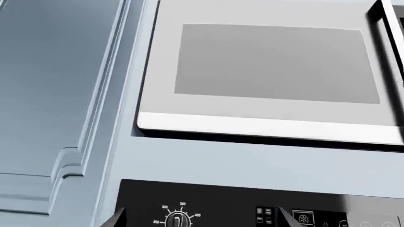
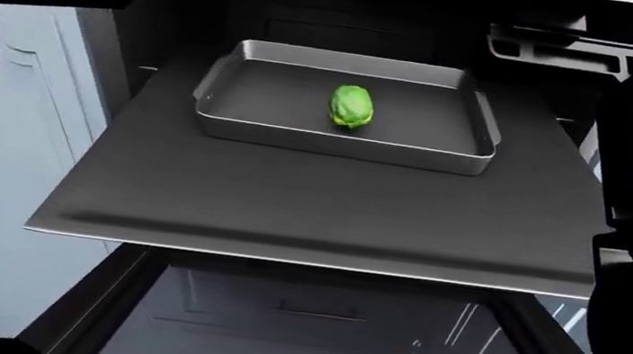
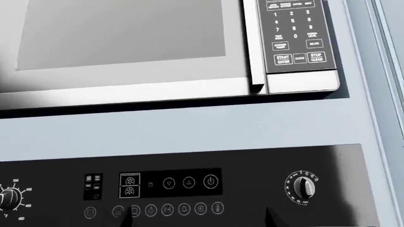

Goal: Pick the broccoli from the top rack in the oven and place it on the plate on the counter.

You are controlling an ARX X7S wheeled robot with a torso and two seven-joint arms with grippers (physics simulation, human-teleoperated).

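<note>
The broccoli (image 2: 350, 106) is seen in a rimmed tray (image 2: 343, 140) on the pulled-out top rack (image 2: 313, 208), at twelve o'clock between both raised arms. Neither arm is clearly nearer. Whether either arm's fingers are released or clenched cannot be told.

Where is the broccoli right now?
In the head view, the broccoli sits near the middle of the grey baking tray, which rests towards the back of the pulled-out top rack of the oven.
</note>
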